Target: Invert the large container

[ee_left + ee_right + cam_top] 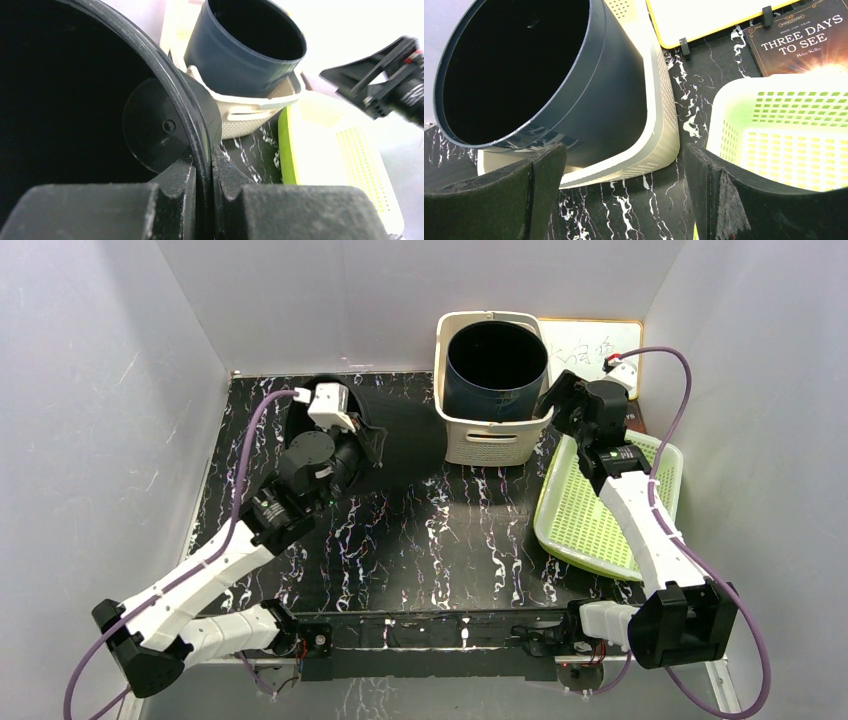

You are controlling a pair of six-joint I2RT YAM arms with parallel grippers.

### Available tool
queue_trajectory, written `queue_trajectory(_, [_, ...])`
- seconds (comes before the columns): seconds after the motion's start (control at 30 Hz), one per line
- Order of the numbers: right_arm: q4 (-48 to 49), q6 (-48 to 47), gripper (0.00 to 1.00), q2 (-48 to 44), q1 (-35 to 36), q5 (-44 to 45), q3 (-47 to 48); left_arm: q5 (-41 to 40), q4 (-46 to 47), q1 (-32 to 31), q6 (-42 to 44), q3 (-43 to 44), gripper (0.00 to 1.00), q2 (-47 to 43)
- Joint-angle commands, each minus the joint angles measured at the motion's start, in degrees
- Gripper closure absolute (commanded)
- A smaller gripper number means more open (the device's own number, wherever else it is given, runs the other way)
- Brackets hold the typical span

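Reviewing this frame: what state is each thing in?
Black plastic container: rim clamped, appears tilted.
Left gripper: shut on the container's rim.
Right gripper: open, holding nothing.
Dark blue cylindrical tub: upright, mouth up, inside the basket.
Cream perforated basket: upright, holding the tub.
Lime-green perforated tray: nothing visible inside.

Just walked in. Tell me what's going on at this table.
The left gripper is shut on the rim of a large black container at the left rear; how far it is tipped is unclear. The right gripper hangs open beside the cream basket holding a dark blue tub, touching nothing.
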Motion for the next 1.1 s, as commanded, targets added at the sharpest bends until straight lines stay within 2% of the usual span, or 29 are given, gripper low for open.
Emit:
queue_trajectory(0.0, [3.34, 0.21, 0.15, -2.38, -0.47, -1.33, 0.06, 3.99, 6.04, 2.01, -8.07, -4.37, 1.0, -0.2])
queue_trajectory(0.23, [3.25, -0.12, 0.15, -3.0, -0.49, -1.46, -0.73, 11.38, 2.42, 3.3, -14.14, -10.58, 1.0, -4.01])
queue_trajectory(0.33, [3.31, -0.05, 0.15, -2.95, -0.6, -1.67, -0.73, 16.16, 3.91, 3.31, -17.87, -13.87, 1.0, -6.87])
queue_trajectory(0.53, [3.47, -0.17, 0.15, -2.02, -0.58, -2.13, 0.65, 27.35, 13.61, 3.36, -26.57, -20.87, 1.0, -9.67])
queue_trajectory(0.73, [4.01, 0.35, 0.16, -1.59, -0.64, -3.06, 0.77, 29.49, 19.1, 3.3, -29.68, -26.65, 1.0, -9.76])
queue_trajectory(0.83, [4.09, 0.41, 0.16, -1.18, -0.6, -3.45, 0.67, 30.95, 25.51, 3.62, -30.64, -31.8, 1.0, -7.73])
queue_trajectory(1.07, [4.51, 0.93, 0.17, -0.71, -0.63, -4.67, 0.38, 42.42, 45.32, 13.15, -36.29, -44.74, 1.0, 0.67])
